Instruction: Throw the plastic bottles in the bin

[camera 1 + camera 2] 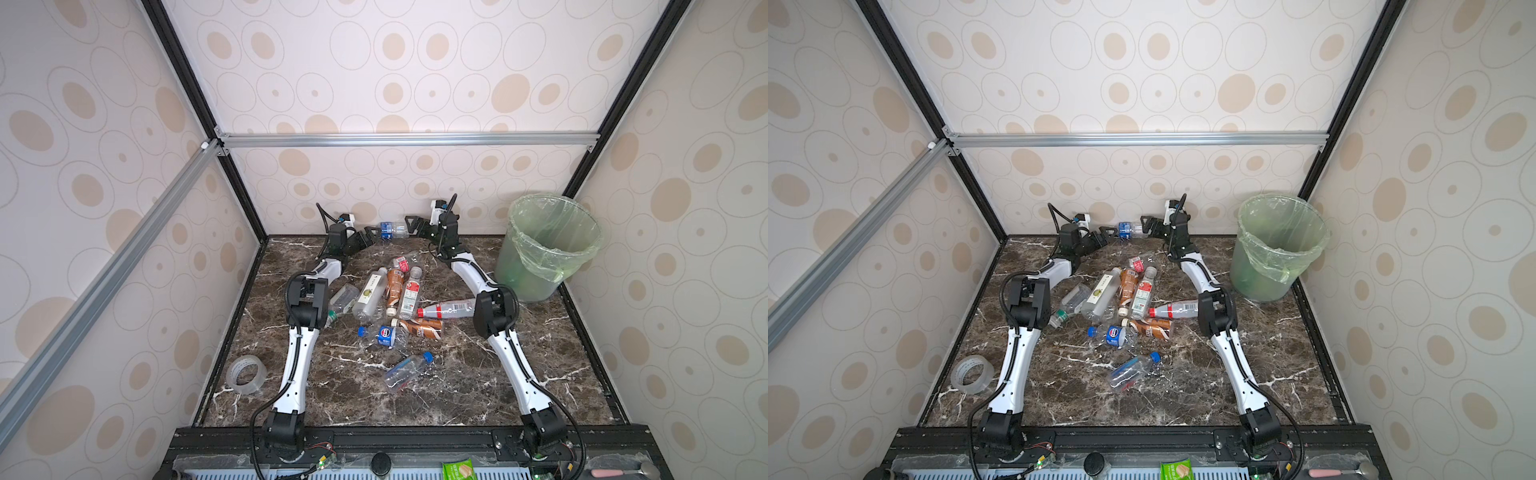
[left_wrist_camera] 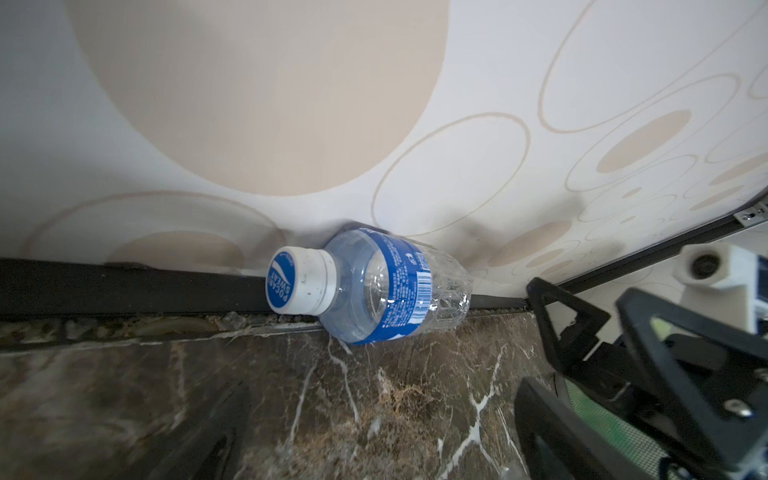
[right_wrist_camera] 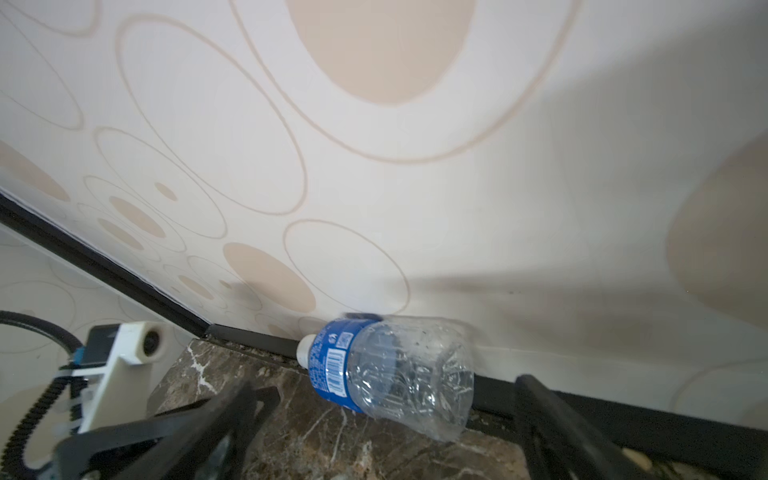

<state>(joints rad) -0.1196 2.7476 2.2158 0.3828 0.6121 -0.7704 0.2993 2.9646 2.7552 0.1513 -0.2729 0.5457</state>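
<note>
Crinkled clear bottle [image 1: 392,230], blue wrap label and white cap, lies on its side against the papered back wall [image 1: 415,187] at the far edge of the veined brown marble counter [image 1: 478,386]. It sits between my left jaws and right jaws, both spread wide, gripping nothing. The other plastic bottles [image 1: 399,299] lie heaped mid-counter; the tapered translucent bin [image 1: 523,270], lined with thin pale green film, stands in the far right corner.
</note>
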